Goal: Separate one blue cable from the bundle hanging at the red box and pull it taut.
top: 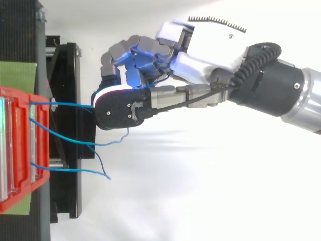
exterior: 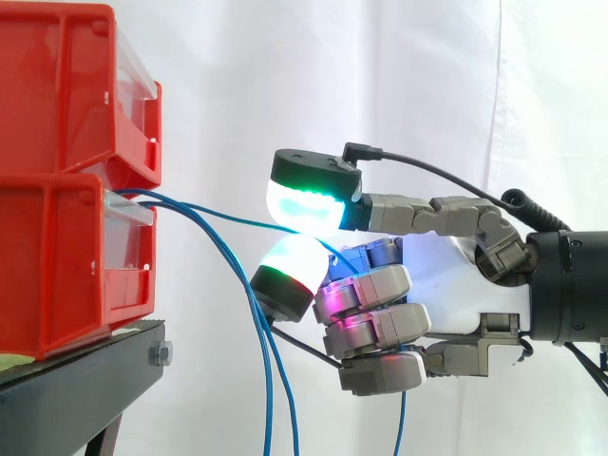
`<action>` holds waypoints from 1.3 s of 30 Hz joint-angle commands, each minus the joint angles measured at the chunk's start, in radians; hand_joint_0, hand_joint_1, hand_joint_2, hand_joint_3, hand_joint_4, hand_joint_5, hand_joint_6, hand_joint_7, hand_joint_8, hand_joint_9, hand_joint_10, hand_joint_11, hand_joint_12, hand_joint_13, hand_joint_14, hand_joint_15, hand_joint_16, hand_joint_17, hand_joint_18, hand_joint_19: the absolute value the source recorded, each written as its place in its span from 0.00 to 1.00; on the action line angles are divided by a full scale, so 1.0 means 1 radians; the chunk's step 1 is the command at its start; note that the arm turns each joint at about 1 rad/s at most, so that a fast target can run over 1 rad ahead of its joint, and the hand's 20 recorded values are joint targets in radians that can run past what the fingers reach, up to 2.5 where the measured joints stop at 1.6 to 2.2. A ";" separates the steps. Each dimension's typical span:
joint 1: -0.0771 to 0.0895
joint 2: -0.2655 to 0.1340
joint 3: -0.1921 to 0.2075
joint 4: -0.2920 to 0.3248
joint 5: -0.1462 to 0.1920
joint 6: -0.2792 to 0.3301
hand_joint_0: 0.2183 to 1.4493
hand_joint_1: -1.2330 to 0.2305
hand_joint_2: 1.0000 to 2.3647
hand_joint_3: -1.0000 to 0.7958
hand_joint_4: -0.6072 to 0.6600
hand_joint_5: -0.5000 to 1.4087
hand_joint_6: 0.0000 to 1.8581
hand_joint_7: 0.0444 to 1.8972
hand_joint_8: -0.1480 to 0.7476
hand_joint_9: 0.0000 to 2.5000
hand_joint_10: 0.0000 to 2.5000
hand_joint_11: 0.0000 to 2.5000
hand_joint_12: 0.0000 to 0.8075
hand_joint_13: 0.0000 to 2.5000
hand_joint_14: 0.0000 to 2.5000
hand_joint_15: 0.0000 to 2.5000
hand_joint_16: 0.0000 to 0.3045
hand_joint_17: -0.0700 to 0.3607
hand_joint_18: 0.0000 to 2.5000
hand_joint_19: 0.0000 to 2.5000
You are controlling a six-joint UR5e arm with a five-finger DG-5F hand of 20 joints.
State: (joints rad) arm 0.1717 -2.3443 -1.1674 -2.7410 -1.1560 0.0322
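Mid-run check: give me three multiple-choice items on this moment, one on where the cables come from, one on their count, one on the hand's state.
1. The blue cables leave from: A the upper red bin; B the lower red bin; C the black stand.
2. Blue cables leaving that bin, seen from above: A one; B five; C three.
3. The hand is: A shut on one blue cable; B open, clear of the cables; C curled on nothing.
Answers: 1 B, the side view shows them emerging at the lower bin's front. 2 C, three strands cross its edge. 3 A, the thumb and finger pads pinch one cable, which runs nearly straight to the bin.
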 commanded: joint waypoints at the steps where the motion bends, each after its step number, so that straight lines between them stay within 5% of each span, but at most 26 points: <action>1: 0.000 -0.001 0.000 0.003 0.001 0.000 0.40 0.36 0.01 0.59 0.60 0.13 0.51 0.62 0.47 0.21 0.82 0.44 0.38 0.24 0.91 0.44 0.13 0.36 0.39 0.67; 16: 0.000 0.000 0.000 0.014 -0.002 0.002 0.43 0.38 0.00 0.64 0.64 0.13 0.52 0.65 0.49 0.21 0.87 0.40 0.40 0.25 0.93 0.41 0.13 0.37 0.40 0.66; 24: 0.000 0.000 0.000 0.012 -0.004 0.000 0.40 0.41 0.16 0.62 0.64 0.13 0.53 0.62 0.50 0.21 0.90 0.38 0.41 0.25 0.95 0.41 0.13 0.37 0.41 0.66; 34: 0.002 -0.001 -0.006 -0.002 -0.004 -0.003 0.40 0.42 0.19 0.62 0.63 0.13 0.53 0.62 0.50 0.21 0.91 0.37 0.41 0.25 0.96 0.40 0.13 0.37 0.41 0.66; 39: 0.002 0.000 -0.043 -0.003 -0.001 -0.003 0.40 0.42 0.21 0.62 0.63 0.13 0.53 0.61 0.51 0.21 0.92 0.37 0.40 0.25 0.97 0.40 0.13 0.37 0.41 0.66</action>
State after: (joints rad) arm 0.1730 -2.3448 -1.1864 -2.7438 -1.1568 0.0293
